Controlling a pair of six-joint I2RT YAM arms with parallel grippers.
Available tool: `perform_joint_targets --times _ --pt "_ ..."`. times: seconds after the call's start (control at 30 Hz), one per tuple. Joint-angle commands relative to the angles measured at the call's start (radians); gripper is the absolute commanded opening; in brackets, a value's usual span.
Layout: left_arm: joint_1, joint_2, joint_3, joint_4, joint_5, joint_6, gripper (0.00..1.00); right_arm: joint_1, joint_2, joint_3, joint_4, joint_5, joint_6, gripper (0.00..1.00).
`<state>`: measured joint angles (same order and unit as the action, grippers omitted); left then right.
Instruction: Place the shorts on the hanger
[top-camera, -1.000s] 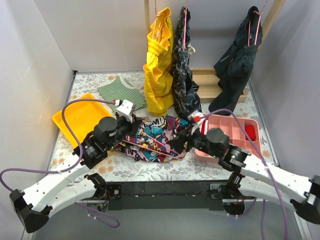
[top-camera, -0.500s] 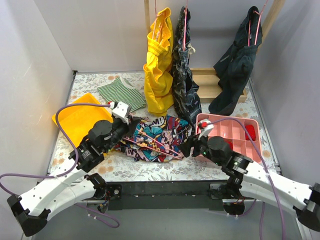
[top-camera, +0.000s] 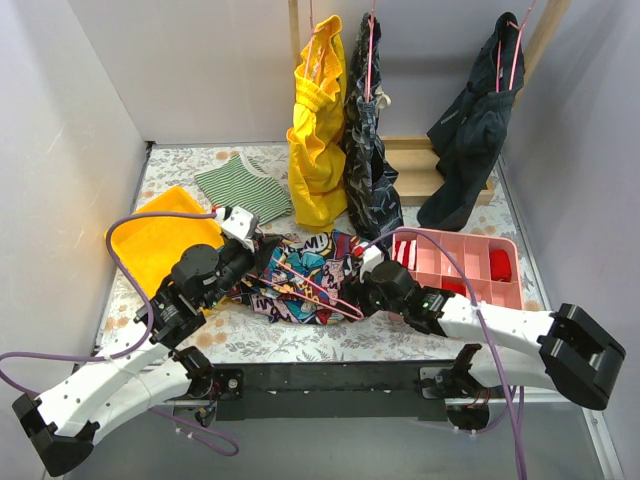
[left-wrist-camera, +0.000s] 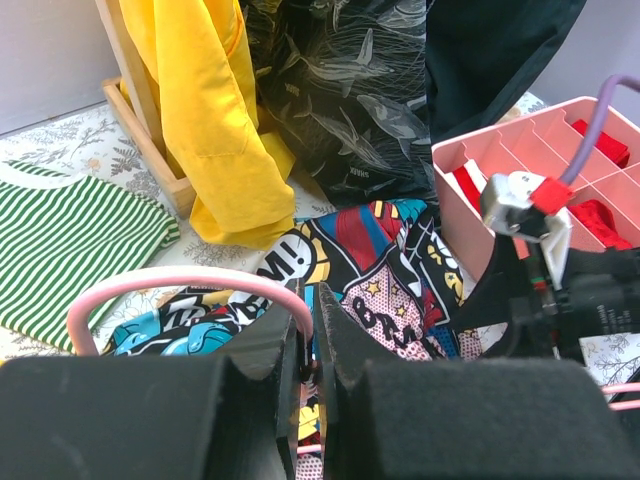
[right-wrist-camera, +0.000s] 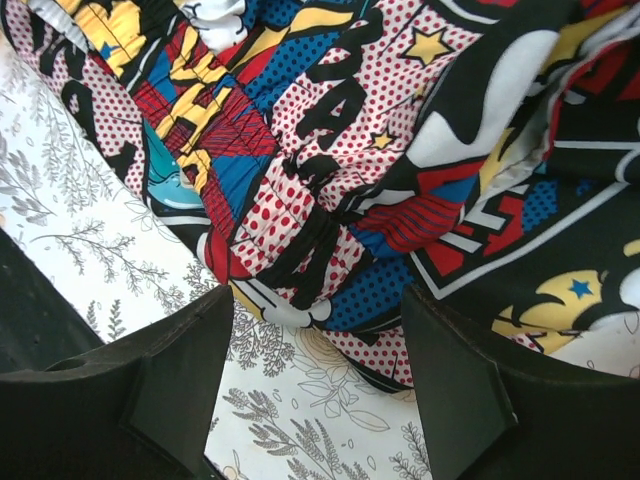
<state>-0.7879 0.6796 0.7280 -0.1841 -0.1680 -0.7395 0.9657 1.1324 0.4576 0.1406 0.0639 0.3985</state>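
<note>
The comic-print shorts (top-camera: 312, 268) lie crumpled on the floral table between the arms, and also show in the left wrist view (left-wrist-camera: 400, 270) and the right wrist view (right-wrist-camera: 330, 150). The pink wire hanger (top-camera: 318, 292) is held up above them. My left gripper (top-camera: 257, 262) is at the shorts' left edge, shut on the hanger; its curved pink wire (left-wrist-camera: 190, 284) runs into the closed jaws (left-wrist-camera: 312, 335). My right gripper (top-camera: 354, 298) is open and low over the shorts' near right edge (right-wrist-camera: 318, 305), with the cloth edge between its fingers.
A pink compartment tray (top-camera: 478, 258) with red items sits right of the shorts. A yellow tray (top-camera: 155, 240) and a green striped garment (top-camera: 245, 185) lie at the left. A yellow garment (top-camera: 318, 140), a dark patterned garment (top-camera: 368, 160) and a dark jacket (top-camera: 470, 125) hang on a wooden rack behind.
My right gripper has moved down to the shorts' near right edge. My left arm has stayed in place with the hanger.
</note>
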Motion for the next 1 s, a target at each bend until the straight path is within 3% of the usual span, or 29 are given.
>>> perform_joint_targets --times 0.0,0.6,0.87,0.97 --pt "-0.004 -0.009 0.001 0.028 0.004 0.015 0.0 0.03 0.059 0.079 0.048 0.02 -0.049 0.76" --pt "-0.004 0.003 0.016 0.034 -0.008 0.043 0.0 0.068 0.194 0.179 -0.03 0.158 -0.079 0.75" --pt "-0.004 -0.002 0.001 0.063 -0.033 0.06 0.0 0.07 0.181 0.199 -0.064 0.229 -0.058 0.55" --pt "-0.004 0.0 -0.002 0.077 -0.047 0.071 0.0 0.068 0.155 0.208 -0.064 0.249 -0.052 0.35"
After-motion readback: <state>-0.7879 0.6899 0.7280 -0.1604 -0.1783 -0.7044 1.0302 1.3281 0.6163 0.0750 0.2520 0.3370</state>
